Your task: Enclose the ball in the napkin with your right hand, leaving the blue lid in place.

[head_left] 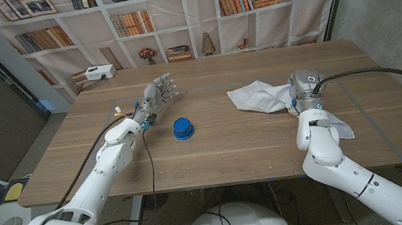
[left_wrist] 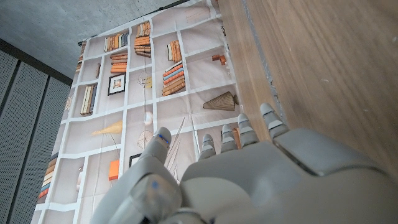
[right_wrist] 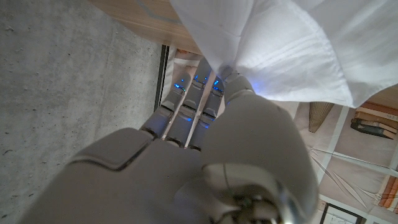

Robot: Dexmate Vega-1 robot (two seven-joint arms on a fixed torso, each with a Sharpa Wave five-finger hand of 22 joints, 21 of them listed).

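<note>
Two robot hands: we see one on each side of the wooden worktop (head_left: 215, 150).
Left robot hand (head_left: 158, 93): held up above the worktop, fingers apart, holding nothing.
Right robot hand (head_left: 303, 89): pinching the white napkin (head_left: 262, 95) at its edge.
Blue lid (head_left: 182, 128): on the worktop, just beside our left robot hand.
Ball: we cannot see it.

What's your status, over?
Left hand open, idle. Right hand fingers pinching white cloth napkin. Ball unseen. Round blue plastic lid apart, clear.
</note>
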